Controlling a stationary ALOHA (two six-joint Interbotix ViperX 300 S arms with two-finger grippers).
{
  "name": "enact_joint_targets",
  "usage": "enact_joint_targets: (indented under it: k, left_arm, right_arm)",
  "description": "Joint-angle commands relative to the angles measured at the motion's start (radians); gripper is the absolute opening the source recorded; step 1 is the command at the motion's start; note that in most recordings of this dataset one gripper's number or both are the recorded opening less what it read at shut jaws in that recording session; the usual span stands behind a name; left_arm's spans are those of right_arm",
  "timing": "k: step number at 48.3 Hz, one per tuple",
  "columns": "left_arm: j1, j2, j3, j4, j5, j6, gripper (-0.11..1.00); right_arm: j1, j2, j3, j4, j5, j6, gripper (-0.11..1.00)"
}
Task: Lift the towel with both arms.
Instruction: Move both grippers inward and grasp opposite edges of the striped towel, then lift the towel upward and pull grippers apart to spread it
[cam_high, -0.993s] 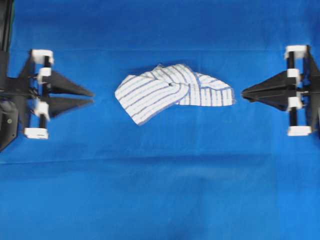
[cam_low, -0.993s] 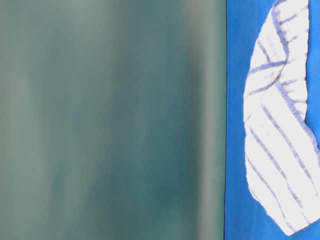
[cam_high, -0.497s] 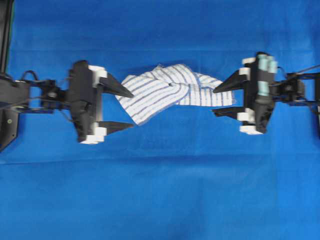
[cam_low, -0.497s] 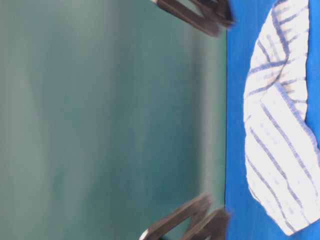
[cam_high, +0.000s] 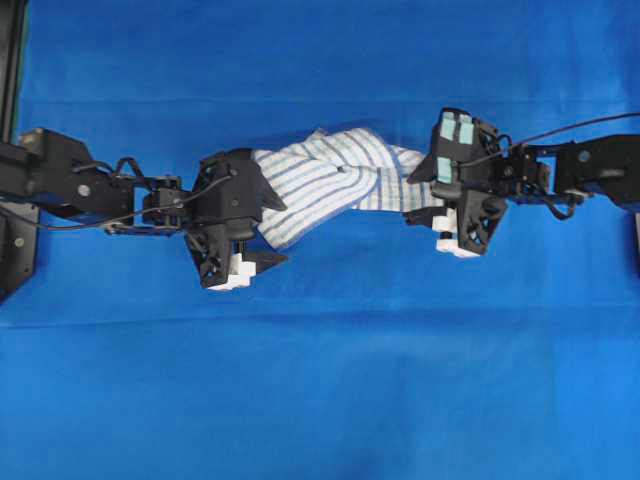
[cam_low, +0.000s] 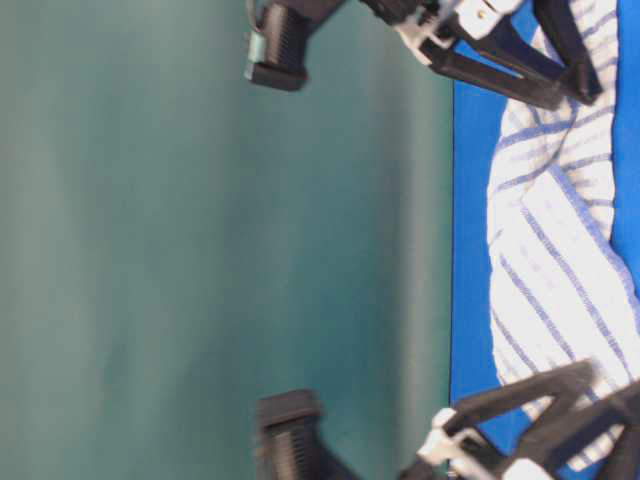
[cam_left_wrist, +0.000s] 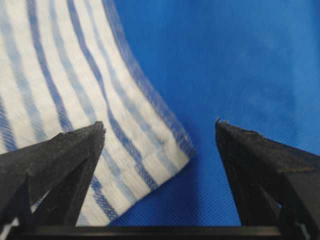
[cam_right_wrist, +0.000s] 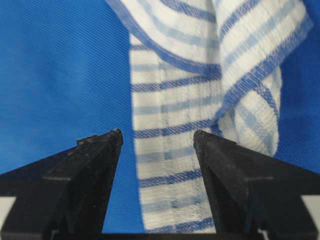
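Risk was a one-sided lift: both grippers, left (cam_left_wrist: 159, 131) and right (cam_right_wrist: 157, 137), gaped empty, towel (cam_high: 335, 182) corners sitting off-centre toward nine and three o'clock.

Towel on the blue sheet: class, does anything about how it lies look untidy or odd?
Yes. The towel is not spread flat: it lies crumpled and twisted on the blue sheet, with one part folded over another near its middle. The left pincer and right pincer stand open at its two ends.

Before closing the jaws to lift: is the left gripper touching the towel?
Cannot tell. In the left wrist view the left gripper is open over the striped towel's corner; no gap or contact shows.
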Motion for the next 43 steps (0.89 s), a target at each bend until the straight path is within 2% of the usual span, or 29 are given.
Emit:
enact_joint_targets:
  k: [1, 12, 20, 22, 26, 31, 35, 37, 43]
  left_arm:
    - [0.006, 0.018, -0.02, -0.002, -0.008, 0.002, 0.9]
    - [0.021, 0.058, -0.031, -0.002, -0.005, 0.002, 0.9]
    - [0.031, 0.057, -0.031, -0.002, 0.031, 0.003, 0.83]
    - [0.034, 0.057, -0.032, -0.002, 0.051, 0.003, 0.77]
    - [0.035, 0.057, -0.032, -0.002, 0.077, 0.003, 0.55]
    - [0.038, 0.054, -0.032, -0.002, 0.098, 0.002, 0.24]
    - [0.04, 0.046, -0.032, -0.002, 0.115, 0.003, 0.06]
    - [0.04, 0.035, -0.034, -0.002, 0.127, 0.002, 0.01]
    - [0.04, -0.009, -0.035, -0.002, 0.164, 0.0, 0.01]
  right_arm:
    - [-0.017, 0.009, -0.023, 0.005, -0.009, 0.002, 0.63]
    - [-0.048, 0.064, -0.034, 0.003, -0.012, 0.002, 0.64]
    - [-0.049, 0.067, -0.034, 0.003, -0.012, 0.0, 0.62]
    - [-0.049, 0.069, -0.034, 0.002, -0.012, 0.0, 0.61]
    - [-0.049, 0.069, -0.035, 0.0, -0.012, -0.003, 0.53]
    - [-0.048, 0.066, -0.035, 0.0, -0.011, -0.003, 0.27]
    - [-0.049, 0.063, -0.034, 0.0, -0.008, -0.003, 0.06]
    - [-0.049, 0.06, -0.034, 0.0, -0.008, -0.002, 0.04]
    - [-0.048, 0.041, -0.034, 0.003, -0.006, 0.0, 0.04]
